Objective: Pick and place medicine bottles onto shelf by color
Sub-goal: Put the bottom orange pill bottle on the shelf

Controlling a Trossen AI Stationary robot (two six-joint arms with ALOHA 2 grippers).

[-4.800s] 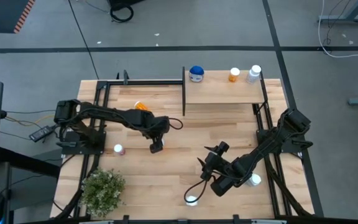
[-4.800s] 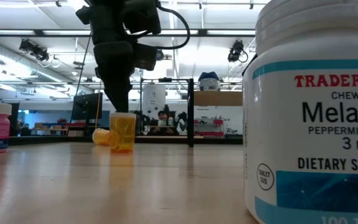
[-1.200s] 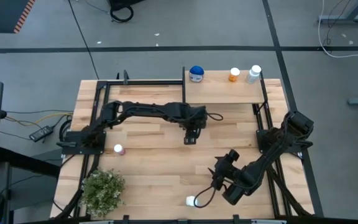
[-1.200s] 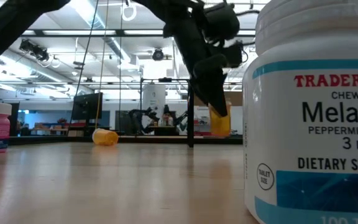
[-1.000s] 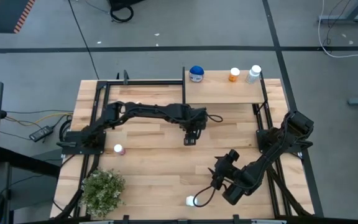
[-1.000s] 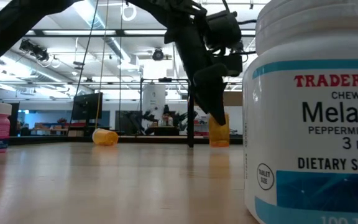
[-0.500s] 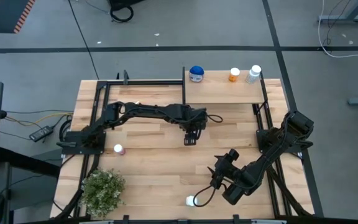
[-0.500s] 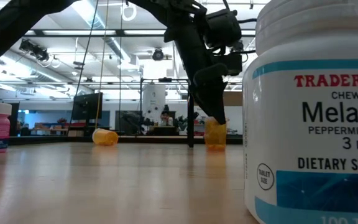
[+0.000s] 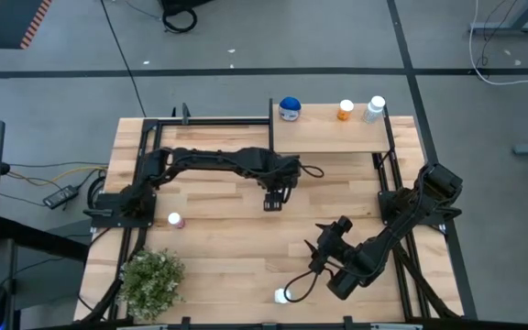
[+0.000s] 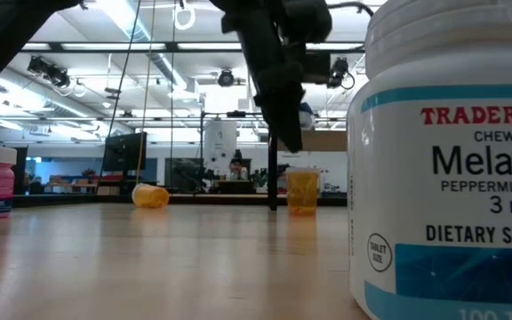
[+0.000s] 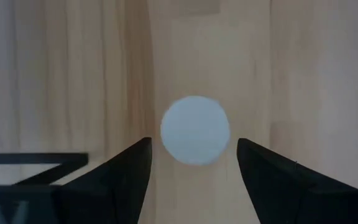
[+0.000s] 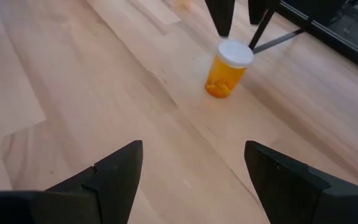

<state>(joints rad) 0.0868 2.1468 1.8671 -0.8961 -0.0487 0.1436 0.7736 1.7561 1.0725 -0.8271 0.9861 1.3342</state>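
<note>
An orange translucent pill bottle with a white cap (image 12: 229, 68) stands upright on the light plank tabletop (image 9: 236, 247) near its centre, directly under the left gripper (image 11: 191, 158), whose two dark fingers are spread apart above the cap without touching it. The right gripper (image 12: 191, 171) hovers toward four o'clock from that bottle, fingers also spread and empty (a small white bottle (image 9: 283, 295) stands just beside it). At one o'clock, the light-wood shelf on a black frame (image 9: 328, 139) carries a wide blue bottle (image 9: 290, 108), an orange bottle (image 9: 345, 110) and a white bottle (image 9: 375, 109) along its far edge.
</note>
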